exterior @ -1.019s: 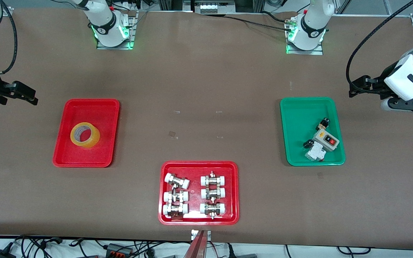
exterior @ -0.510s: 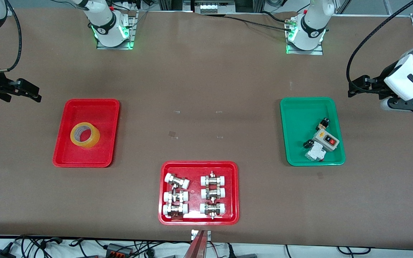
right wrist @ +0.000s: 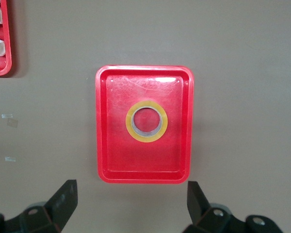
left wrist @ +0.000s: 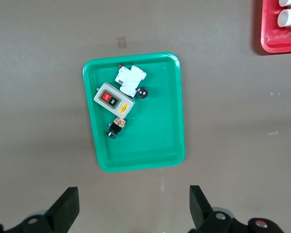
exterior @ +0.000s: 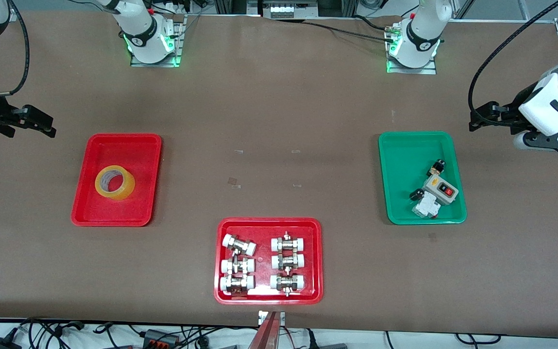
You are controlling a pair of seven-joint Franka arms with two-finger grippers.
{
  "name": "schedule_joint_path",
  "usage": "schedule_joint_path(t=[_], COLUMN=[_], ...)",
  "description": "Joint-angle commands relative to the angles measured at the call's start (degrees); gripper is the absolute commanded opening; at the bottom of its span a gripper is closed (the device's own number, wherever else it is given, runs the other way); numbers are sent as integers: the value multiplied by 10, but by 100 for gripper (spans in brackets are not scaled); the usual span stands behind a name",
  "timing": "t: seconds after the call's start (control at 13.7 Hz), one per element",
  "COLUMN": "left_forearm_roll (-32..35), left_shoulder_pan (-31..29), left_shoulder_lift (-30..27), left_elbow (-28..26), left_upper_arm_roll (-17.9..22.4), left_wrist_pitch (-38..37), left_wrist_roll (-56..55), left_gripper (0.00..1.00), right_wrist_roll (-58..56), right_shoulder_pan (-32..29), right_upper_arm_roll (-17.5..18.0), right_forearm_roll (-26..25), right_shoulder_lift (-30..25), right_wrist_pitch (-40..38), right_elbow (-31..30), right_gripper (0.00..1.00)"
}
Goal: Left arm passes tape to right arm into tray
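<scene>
Your tape roll point(exterior: 115, 182) lies flat in the plain red tray point(exterior: 150, 145), so little can go wrong unless an arm sweeps low and nudges that tray. The right pincer point(right wrist: 128, 206) hangs released over bare counter point(exterior: 279, 106) at the right arm's end; the left pincer point(left wrist: 131, 208) hangs spread and empty beside the green tray point(exterior: 395, 145). Against the earlier frames, both pincers have barely shifted.

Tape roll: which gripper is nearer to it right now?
Right. The right gripper hangs open beside the red tray holding the tape; the left gripper, open, is by the green tray.
</scene>
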State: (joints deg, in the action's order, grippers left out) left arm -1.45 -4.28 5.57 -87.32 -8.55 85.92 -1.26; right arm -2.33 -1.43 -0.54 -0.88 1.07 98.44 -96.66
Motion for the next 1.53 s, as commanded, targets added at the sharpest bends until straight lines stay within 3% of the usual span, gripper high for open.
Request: schedule_joint_path(t=[0.0, 0.29, 1.46], left_forearm_roll=[-12, -13, -23], left_shoulder_pan=[0, 1, 4], left_shoulder_lift=[-9, -9, -9], left_elbow=[-5, -6, -6], left_upper_arm_roll=[3, 3, 2], left_wrist_pitch=[3, 3, 3], left_wrist_roll=[-1, -2, -3], left_gripper=[100, 100, 100], right_wrist_roll=[-2, -3, -2], right_shoulder_pan=[-13, -28, -25], right_upper_arm_roll=[19, 32, 30], right_forearm_roll=[0, -1, 0], right_shoulder_lift=[-12, -14, -25], right_wrist_pitch=[7, 3, -26], right_elbow=[-11, -11, -11], right_gripper=[100, 100, 100])
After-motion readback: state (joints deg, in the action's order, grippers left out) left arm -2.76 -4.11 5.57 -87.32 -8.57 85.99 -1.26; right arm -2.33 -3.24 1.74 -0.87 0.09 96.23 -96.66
